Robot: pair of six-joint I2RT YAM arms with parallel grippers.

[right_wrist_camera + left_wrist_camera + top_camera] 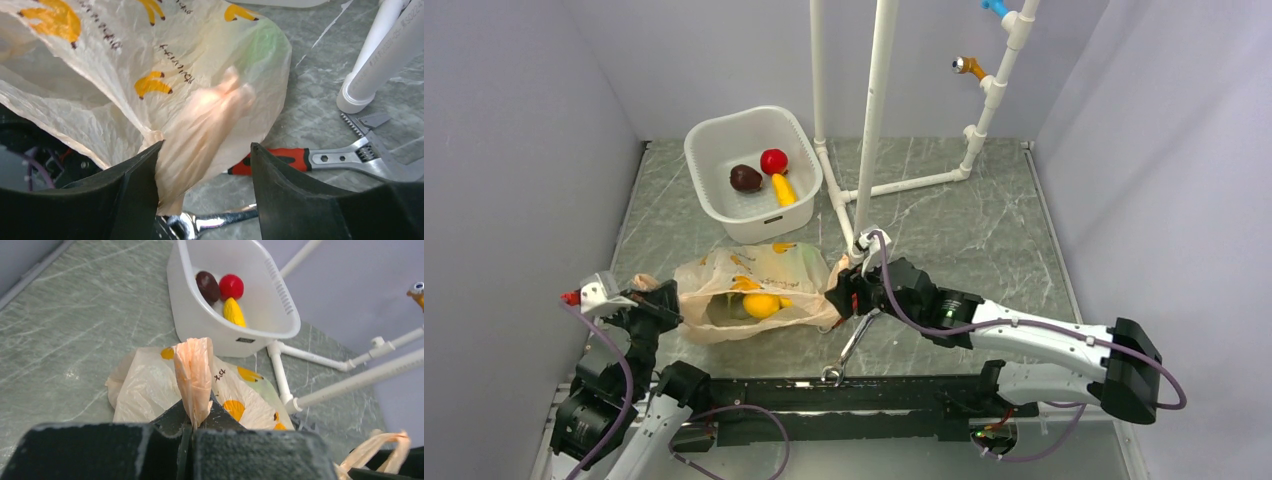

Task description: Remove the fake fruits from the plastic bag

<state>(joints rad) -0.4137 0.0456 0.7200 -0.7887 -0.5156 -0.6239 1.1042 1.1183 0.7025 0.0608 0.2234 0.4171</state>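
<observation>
The plastic bag [754,272], beige with printed bananas, lies on the table in front of the white tub [749,215]. Its mouth faces the arms. A yellow-orange ball [761,305] and something green [724,312] show inside. My left gripper [662,300] is shut on the bag's left handle [194,372]. My right gripper [842,296] is open, and the bag's right handle [205,117] hangs between its fingers, against the left finger [142,172]. A yellow banana piece [782,188] lies in the tub. A green shape [262,42] glows through the bag.
The tub [235,337] also holds a shiny red ball [774,160] and a dark maroon fruit [745,178]. A white pipe frame [869,120] stands right of the tub. A red-handled wrench [300,159] and a chrome wrench [852,345] lie under my right gripper.
</observation>
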